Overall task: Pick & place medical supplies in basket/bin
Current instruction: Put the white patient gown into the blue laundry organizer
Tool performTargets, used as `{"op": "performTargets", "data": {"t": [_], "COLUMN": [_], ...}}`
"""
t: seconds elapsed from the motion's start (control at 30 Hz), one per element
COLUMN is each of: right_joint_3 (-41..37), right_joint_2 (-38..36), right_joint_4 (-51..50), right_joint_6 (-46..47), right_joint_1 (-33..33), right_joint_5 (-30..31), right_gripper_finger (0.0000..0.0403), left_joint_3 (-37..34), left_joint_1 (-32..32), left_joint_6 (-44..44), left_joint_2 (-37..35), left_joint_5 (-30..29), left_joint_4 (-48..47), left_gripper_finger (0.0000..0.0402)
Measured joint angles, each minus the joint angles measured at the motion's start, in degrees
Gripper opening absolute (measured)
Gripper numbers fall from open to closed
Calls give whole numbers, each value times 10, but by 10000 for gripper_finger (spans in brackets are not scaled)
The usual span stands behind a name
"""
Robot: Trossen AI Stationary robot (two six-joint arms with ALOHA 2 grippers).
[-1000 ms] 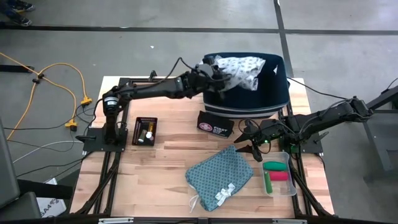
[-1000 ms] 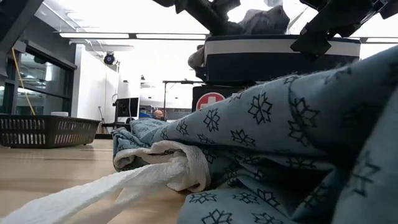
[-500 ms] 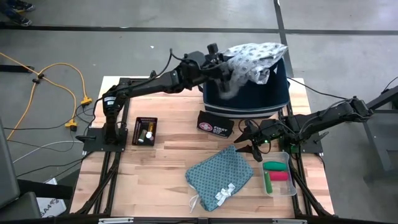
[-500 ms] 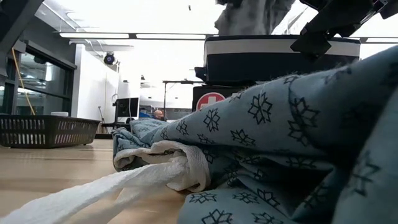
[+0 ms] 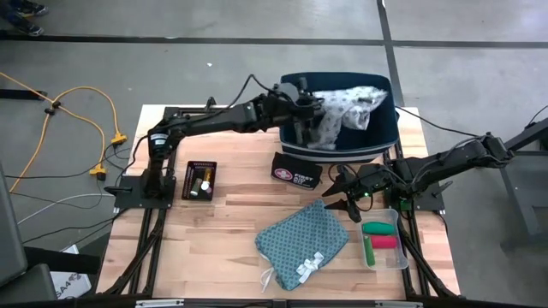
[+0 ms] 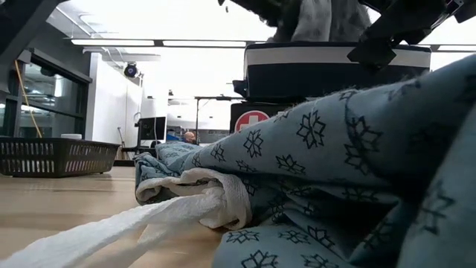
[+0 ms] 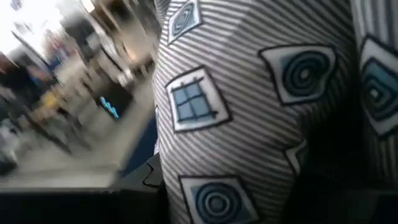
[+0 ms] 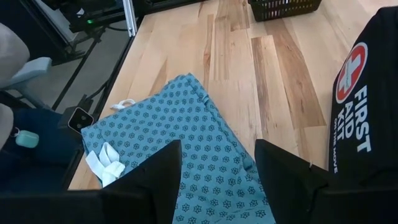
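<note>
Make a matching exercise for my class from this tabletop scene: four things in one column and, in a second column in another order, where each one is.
Things:
1. pale patterned cloth
2. teal cloth
3. red and green rolls
4. right gripper

Places:
A. in the clear tray at the table's right edge
B. flat on the table, white ties at its near end
C. held by the left gripper over the navy bin
D. open, well above the table beside the teal cloth

Pairs: 1-C, 2-B, 3-A, 4-D
</note>
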Motion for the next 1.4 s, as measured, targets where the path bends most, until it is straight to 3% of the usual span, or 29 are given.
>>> {"op": "performTargets", "data": {"t": [0.47, 1.1, 1.23, 1.4], "right_joint_3": [0, 0, 0, 0], "right_joint_2": [0, 0, 0, 0], "right_joint_4": [0, 0, 0, 0], "right_joint_6": [0, 0, 0, 0], "right_joint_1": [0, 0, 0, 0], "right_joint_5": [0, 0, 0, 0], "right_gripper_finger": [192, 192, 192, 192], "left_joint_3": [0, 0, 0, 0], "left_joint_1": [9, 10, 13, 19], "left_joint_6": [-79, -107, -133, -135], "left_joint_2": [30, 30, 30, 29], "left_joint_5": [-23, -23, -21, 0], "left_joint_4": [-127, -137, -143, -160], "left_gripper_finger": [149, 150, 166, 217]}}
